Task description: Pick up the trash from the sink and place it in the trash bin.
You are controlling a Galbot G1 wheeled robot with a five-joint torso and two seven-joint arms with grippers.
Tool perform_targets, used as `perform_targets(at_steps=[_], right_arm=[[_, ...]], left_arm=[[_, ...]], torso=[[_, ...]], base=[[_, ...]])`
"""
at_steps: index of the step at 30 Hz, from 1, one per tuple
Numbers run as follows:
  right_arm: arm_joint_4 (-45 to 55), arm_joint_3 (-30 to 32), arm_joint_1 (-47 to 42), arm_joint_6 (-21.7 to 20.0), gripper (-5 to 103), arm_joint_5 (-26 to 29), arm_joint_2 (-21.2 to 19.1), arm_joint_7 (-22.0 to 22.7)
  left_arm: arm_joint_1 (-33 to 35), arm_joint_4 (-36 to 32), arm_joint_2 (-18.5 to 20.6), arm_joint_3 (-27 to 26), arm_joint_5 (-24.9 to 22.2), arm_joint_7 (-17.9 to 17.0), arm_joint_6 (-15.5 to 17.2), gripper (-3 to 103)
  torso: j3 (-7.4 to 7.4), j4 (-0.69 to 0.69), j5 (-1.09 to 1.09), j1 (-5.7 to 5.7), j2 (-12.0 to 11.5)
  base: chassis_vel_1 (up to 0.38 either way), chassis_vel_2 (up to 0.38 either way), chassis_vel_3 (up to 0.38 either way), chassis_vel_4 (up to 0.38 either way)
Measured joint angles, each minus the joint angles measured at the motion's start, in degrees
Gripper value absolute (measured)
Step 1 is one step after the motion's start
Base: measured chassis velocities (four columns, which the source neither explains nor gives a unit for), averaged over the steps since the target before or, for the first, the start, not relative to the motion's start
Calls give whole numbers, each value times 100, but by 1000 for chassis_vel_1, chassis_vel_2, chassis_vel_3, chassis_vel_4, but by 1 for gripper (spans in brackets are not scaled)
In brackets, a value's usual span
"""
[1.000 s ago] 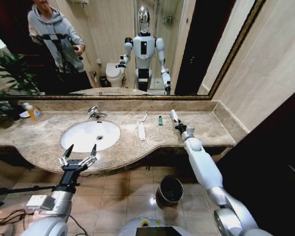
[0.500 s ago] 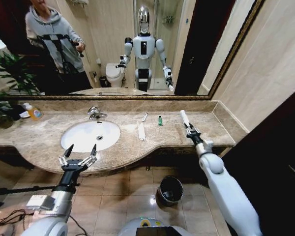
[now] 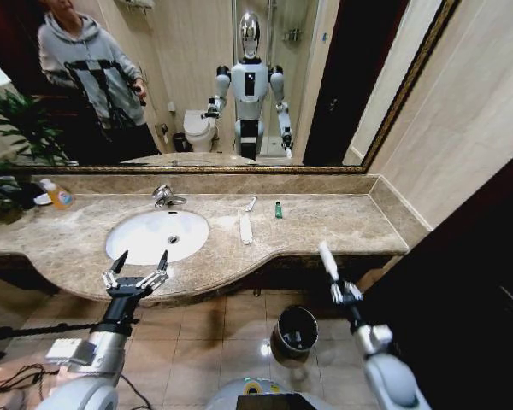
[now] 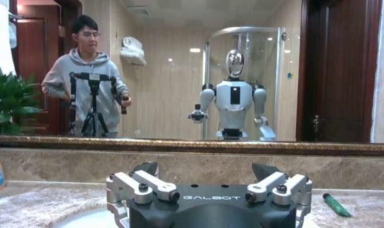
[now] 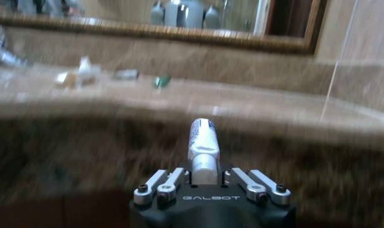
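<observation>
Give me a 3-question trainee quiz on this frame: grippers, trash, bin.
1. True or false: the right gripper holds a white tube in shut jaws, off the counter edge.
2. Which trash lies on the counter? A) a long flat white packet and a tiny dark-green bottle B) nothing
3. Fill in: the left gripper, jaws open, hovers at the front of the ____.

Key: 1 true; 2 A; 3 sink. The trash bin stands on the floor.
</observation>
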Motion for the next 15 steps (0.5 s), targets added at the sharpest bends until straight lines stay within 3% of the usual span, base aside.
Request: perform_targets(at_steps=[9,15], right_arm=[[-1101,-206,136,296,24,-529,214,-41],[-1980,-415,512,-55,24,-598,228,-164]], left_arm=[[1,0,0,-1,0,0,0,100],[0,1,0,0,0,0,0,100]], torso=[[0,1,0,1,-1],[1,1,0,1,-1]], base=[[0,0,0,0],[0,0,0,0]])
